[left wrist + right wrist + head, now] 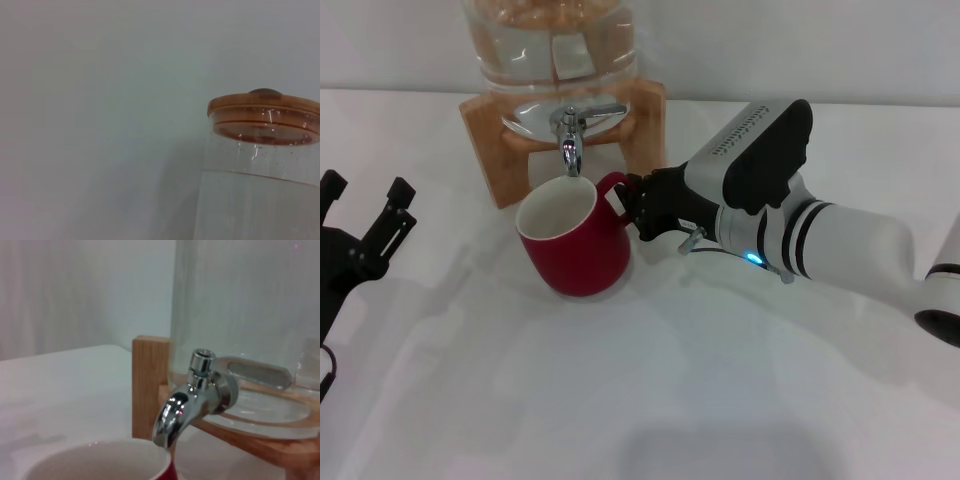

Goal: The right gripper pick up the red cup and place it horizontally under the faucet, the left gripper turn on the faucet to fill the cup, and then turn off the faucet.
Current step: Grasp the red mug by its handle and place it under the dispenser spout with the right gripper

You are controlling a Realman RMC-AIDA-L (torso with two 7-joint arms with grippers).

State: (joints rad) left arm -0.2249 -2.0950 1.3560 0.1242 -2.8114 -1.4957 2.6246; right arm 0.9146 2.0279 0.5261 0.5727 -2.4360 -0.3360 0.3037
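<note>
1. Red and glossy, the red cup stands on the white tabletop right in front of the wooden stand, tilted a little, its white inside open upward.
2. The faucet, shiny chrome, sticks out from the foot of the glass jar that sits on the stand; its spout ends just above the far rim of the cup.
3. In the right wrist view the spout of the faucet hangs over the white rim of the cup, with the stand's post just behind.
4. The right claw lies on the handle side of the cup, away from the stand's front, and its black fingers close around the red loop handle.
5. Its arm, white with black bands, runs off from the cup low over the tabletop, a small blue light glowing on its underside.
6. The left claw sits well apart from the cup on the opposite side, its two black fingers spread and holding nothing.
7. The left wrist view shows only the jar's upper part, clear with water inside, under a wooden lid against a pale wall.
</note>
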